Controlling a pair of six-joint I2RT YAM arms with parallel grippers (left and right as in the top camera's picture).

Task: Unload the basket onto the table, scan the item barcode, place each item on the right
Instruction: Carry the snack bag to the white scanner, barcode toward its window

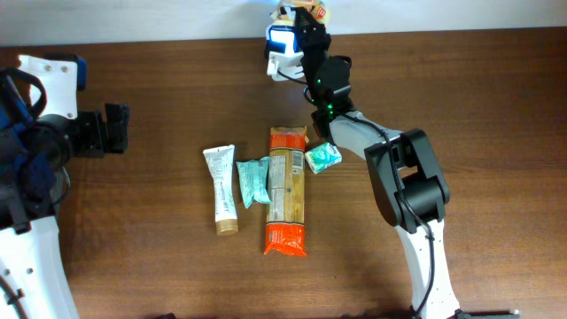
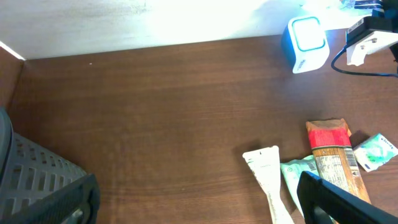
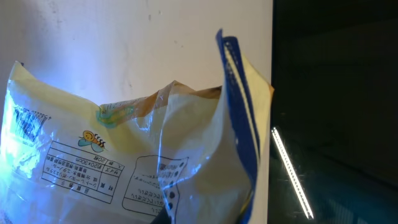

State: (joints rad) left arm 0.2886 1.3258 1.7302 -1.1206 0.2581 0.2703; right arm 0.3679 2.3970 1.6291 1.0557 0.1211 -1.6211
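Here: yellow bag gripped beside the scanner

Counted on the bench: one white-and-blue scanner, one white tube, one teal pouch, one long orange pack, one small green-and-white packet. Off the bench, one yellow bag, edged in blue, printed with boxed tables of small text and a little yellow cartoon figure; wording too small to read. Clenched on that bag: right end effector, with the scanner just beside it and the bag washed in blue light. Released, fingers wide: left end effector, well apart from bag, scanner and the four packs.
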